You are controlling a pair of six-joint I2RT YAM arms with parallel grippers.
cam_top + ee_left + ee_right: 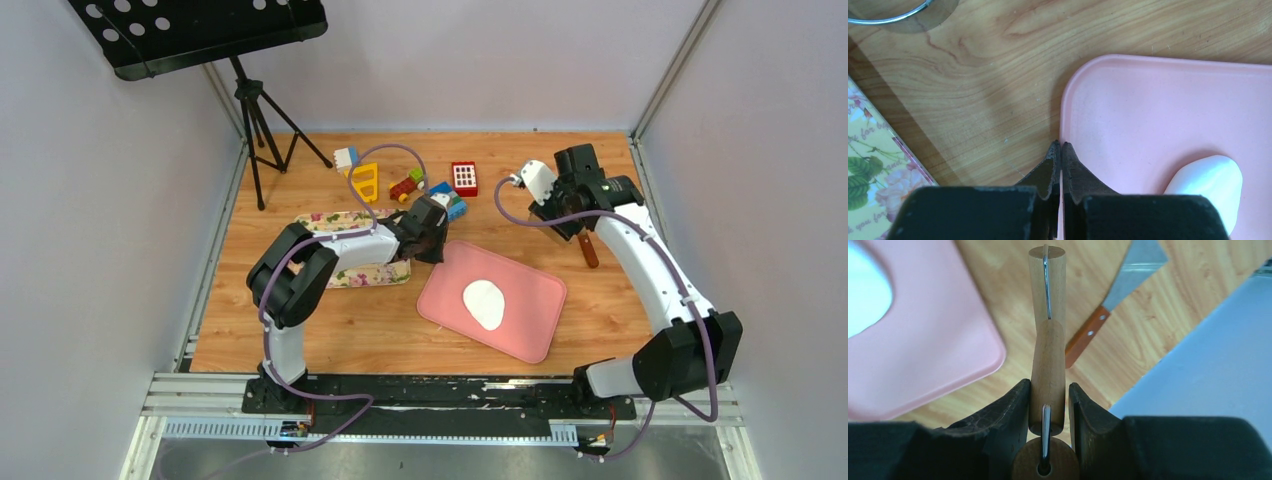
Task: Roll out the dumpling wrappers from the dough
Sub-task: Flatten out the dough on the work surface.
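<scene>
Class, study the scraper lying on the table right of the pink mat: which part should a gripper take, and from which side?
Take the scraper by its wooden handle, coming down from above and closing across its narrow width. It lies flat on the table, and the metal blade is thin and flares wide, probably giving little to pinch.

Right of the left gripper (1061,148), the pink mat (1148,100) lies bare as far as the dough (1210,185). A floral board (868,170) blocks its left side, and toy bricks (408,186) crowd just beyond it.
</scene>
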